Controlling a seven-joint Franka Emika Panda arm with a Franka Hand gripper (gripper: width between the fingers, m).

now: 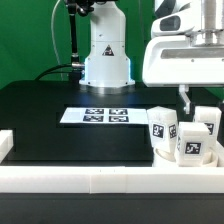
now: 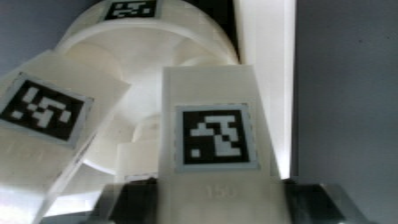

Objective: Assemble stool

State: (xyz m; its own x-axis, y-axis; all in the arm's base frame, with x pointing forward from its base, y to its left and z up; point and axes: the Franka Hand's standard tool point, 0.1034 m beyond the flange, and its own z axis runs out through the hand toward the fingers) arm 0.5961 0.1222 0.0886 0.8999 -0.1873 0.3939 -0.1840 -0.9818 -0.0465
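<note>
Leg-fitting is the step in hand, by my reading: the gripper [image 2: 214,200] of the white arm hangs low over the stool cluster at the exterior view's right, its dark fingers [image 2: 134,200] set either side of a short blocky white plastic leg with a black-and-white square tag [image 2: 217,140]. They sit hard against its flanks, and they do pinch it. Beside it stand two more tagged white legs [image 1: 163,127] [image 1: 193,147], packed close together, and the wrist view shows the round white plastic seat [image 2: 151,60] bulging just behind them; the joints themselves are hidden. The whole cluster sits on the black table [image 1: 60,140], tucked against the long white border rail [image 1: 80,180], well apart from the marker board [image 1: 95,116]. Next move, I'd judge, calls for letting go of this leg and backing away without nudging its neighbours, which stand very near the fingers. Containers? None proper here; only the shallow seat, which appears to carry the legs.
</note>
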